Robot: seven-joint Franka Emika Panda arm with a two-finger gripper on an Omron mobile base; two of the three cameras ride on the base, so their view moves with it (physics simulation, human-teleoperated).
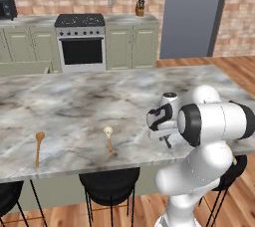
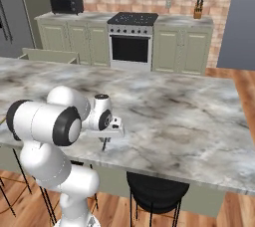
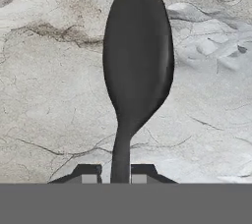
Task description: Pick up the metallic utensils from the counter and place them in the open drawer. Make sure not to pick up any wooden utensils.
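a: where is the dark grey spoon [image 3: 138, 56] sitting?
b: it is lying flat on the counter, its handle between the gripper's fingers.
a: and the grip?
b: the fingertips [image 3: 89, 175] are straddling its handle, not yet closed on it.

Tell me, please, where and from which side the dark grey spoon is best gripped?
Grip the dark grey spoon on its slim handle just below the bowl, from above, one finger on each side. The handle is narrow enough for the gripper, which already straddles it; the bowl looks too broad.
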